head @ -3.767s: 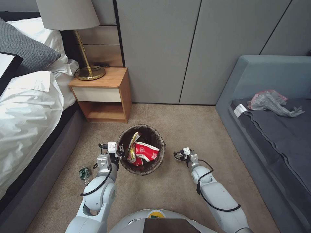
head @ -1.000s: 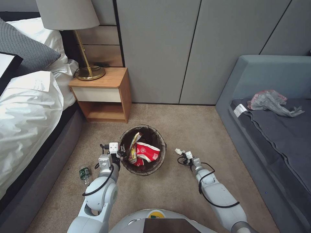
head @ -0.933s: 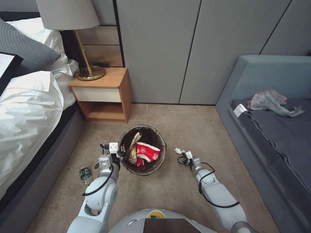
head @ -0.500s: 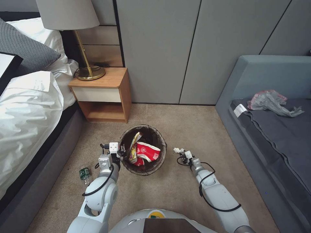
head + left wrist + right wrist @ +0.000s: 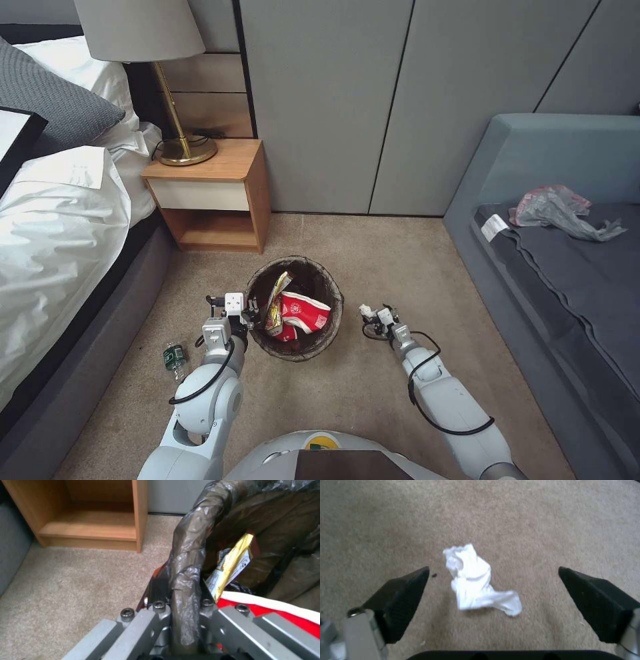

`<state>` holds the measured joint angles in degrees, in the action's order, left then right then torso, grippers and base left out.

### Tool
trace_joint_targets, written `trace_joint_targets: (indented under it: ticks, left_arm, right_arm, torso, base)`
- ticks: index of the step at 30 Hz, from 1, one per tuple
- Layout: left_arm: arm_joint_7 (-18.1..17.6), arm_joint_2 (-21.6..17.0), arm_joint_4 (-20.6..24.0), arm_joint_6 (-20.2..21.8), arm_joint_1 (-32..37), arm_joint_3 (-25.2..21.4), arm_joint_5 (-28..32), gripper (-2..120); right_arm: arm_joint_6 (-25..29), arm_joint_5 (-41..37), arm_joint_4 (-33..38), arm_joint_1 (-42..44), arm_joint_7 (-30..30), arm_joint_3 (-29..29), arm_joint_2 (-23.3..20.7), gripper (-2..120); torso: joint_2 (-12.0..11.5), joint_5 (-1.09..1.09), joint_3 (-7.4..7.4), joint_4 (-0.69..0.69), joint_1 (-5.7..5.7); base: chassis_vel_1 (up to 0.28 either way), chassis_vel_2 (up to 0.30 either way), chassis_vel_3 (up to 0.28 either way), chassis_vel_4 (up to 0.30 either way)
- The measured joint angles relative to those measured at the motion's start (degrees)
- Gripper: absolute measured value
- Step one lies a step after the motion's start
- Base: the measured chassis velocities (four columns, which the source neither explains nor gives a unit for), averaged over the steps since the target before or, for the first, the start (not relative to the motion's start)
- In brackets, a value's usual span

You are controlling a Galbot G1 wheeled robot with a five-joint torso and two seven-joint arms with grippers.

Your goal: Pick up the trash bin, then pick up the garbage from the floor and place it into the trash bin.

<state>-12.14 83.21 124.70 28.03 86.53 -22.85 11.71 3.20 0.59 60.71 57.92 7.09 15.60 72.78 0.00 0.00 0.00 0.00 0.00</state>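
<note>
Left gripper (image 5: 180,615) jaws clamp the rim of the bag-lined round trash bin (image 5: 331,293), already holding wrappers. Right gripper (image 5: 493,605), jaws spread, straddles crumpled white paper (image 5: 476,577) on carpet; green bottle (image 5: 173,357) remains.

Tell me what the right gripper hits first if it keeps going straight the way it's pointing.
Most likely the crumpled white paper on the carpet: it lies between the open fingers of the right gripper, apart from both. Depth is unclear.

Glossy crinkled plastic bin liner (image 5: 190,555) — crumpled white paper (image 5: 476,580) on rough carpet (image 5: 553,517).
</note>
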Motion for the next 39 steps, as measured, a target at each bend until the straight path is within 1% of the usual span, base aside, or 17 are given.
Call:
trace_joint_targets:
  ticks: [6, 9, 12, 13, 14, 16, 17, 20, 21, 22, 24, 27, 28, 31, 32, 34, 39]
  left_arm:
    - [-0.02, 0.0, 0.0, 0.0, -0.03, -0.15, 0.0, 0]
    - [-0.02, 0.02, 0.0, 0.0, -0.04, -0.16, 0.0, 0]
    - [-0.03, 0.05, 0.11, 0.01, -0.03, -0.21, 0.02, 0]
    - [-0.03, 0.05, 0.11, 0.01, -0.03, -0.21, 0.02, 0]
    - [-0.03, 0.05, 0.14, 0.01, -0.02, -0.23, 0.03, 0]
    - [-0.04, 0.04, 0.19, 0.01, 0.02, -0.29, 0.05, 0]
    - [-0.04, 0.04, 0.19, 0.01, 0.02, -0.29, 0.05, 0]
    - [-0.06, 0.06, 0.35, 0.01, 0.12, -0.35, 0.06, 0]
    - [-0.06, 0.06, 0.35, 0.01, 0.12, -0.35, 0.06, 0]
    - [-0.07, 0.09, 0.4, 0.01, 0.15, -0.38, 0.07, 0]
    - [-0.07, 0.09, 0.42, 0.01, 0.16, -0.42, 0.08, 0]
    - [-0.09, 0.09, 0.56, 0.0, 0.16, -0.59, 0.16, 0]
    - [-0.09, 0.09, 0.56, 0.0, 0.16, -0.59, 0.16, 0]
    - [-0.12, 0.07, 0.61, 0.0, 0.08, -0.64, 0.3, 0]
    - [-0.12, 0.07, 0.61, 0.0, 0.08, -0.64, 0.3, 0]
    - [-0.14, 0.05, 0.62, 0.01, 0.07, -0.67, 0.35, 0]
    - [-0.16, 0.01, 0.62, 0.01, 0.06, -0.68, 0.46, 0]
  right_arm:
    - [-0.06, 0.26, -1.39, -1.4, -0.03, -0.88, 0.34, 94]
    - [-0.11, 0.42, -2.12, -1.85, -0.1, -1.25, 0.48, 90]
    - [-0.12, 0.64, -3.49, -2.42, -0.2, -1.36, 0.74, 76]
    - [-0.12, 0.64, -3.49, -2.42, -0.2, -1.36, 0.74, 76]
    - [-0.12, 0.69, -3.86, -2.55, -0.2, -1.36, 0.8, 72]
    - [-0.08, 0.75, -4.91, -2.92, -0.2, -1.29, 0.92, 61]
    - [-0.08, 0.75, -4.91, -2.92, -0.2, -1.29, 0.92, 61]
    - [0.0, 0.9, -6.55, -3.46, -0.19, -1.16, 1.23, 46]
    - [0.0, 0.9, -6.55, -3.46, -0.19, -1.16, 1.23, 46]
    - [0.05, 0.95, -7.29, -3.68, -0.19, -1.09, 1.37, 39]
    - [0.06, 0.94, -7.6, -3.77, -0.19, -1.06, 1.42, 37]
    - [0.17, 0.95, -8.28, -3.95, -0.16, -0.95, 1.48, 22]
    - [0.17, 0.95, -8.28, -3.95, -0.16, -0.95, 1.48, 22]
    - [0.25, 0.94, -8.36, -3.96, -0.12, -0.87, 1.51, 7]
    - [0.25, 0.94, -8.36, -3.96, -0.12, -0.87, 1.51, 7]
    - [0.34, 0.93, -8.32, -3.88, -0.09, -0.79, 1.54, 0]
    - [0.55, 0.92, -7.97, -3.67, -0.06, -0.64, 1.47, 0]
  torso:
    - [0.0, 0.0, 0.01, 0.0, 0.0]
    - [0.0, 0.0, 0.01, 0.0, 0.0]
    - [0.0, 0.0, 0.01, 0.0, 0.0]
    - [0.0, 0.0, 0.01, 0.0, 0.0]
    - [0.0, 0.0, 0.01, 0.0, 0.0]
    - [0.0, 0.0, 0.01, 0.0, 0.0]
    - [0.0, 0.0, 0.01, 0.0, 0.0]
    - [0.0, 0.0, 0.01, 0.0, 0.0]
    - [0.0, 0.0, 0.01, 0.0, 0.0]
    - [0.0, 0.0, 0.01, 0.0, 0.0]
    - [0.0, 0.0, 0.01, 0.0, 0.0]
    - [0.0, 0.0, 0.01, 0.0, 0.0]
    - [0.0, 0.0, 0.01, 0.0, 0.0]
    - [0.0, 0.0, 0.01, 0.0, 0.0]
    - [0.0, 0.0, 0.01, 0.0, 0.0]
    - [0.0, 0.0, 0.01, 0.0, 0.0]
    - [0.0, 0.0, 0.01, 0.0, 0.0]
  base:
    - [0.0, 0.0, 0.0, 0.0]
    - [0.0, 0.0, 0.0, 0.0]
    - [0.0, 0.0, 0.0, 0.0]
    - [0.0, 0.0, 0.0, 0.0]
    - [0.0, 0.0, 0.0, 0.0]
    - [0.0, 0.0, 0.0, 0.0]
    - [0.0, 0.0, 0.0, 0.0]
    - [0.0, 0.0, 0.0, 0.0]
    - [0.0, 0.0, 0.0, 0.0]
    - [0.0, 0.0, 0.0, 0.0]
    - [0.0, 0.0, 0.0, 0.0]
    - [0.0, 0.0, 0.0, 0.0]
    - [0.0, 0.0, 0.0, 0.0]
    - [0.0, 0.0, 0.0, 0.0]
    - [0.0, 0.0, 0.0, 0.0]
    - [0.0, 0.0, 0.0, 0.0]
    - [0.0, 0.0, 0.0, 0.0]
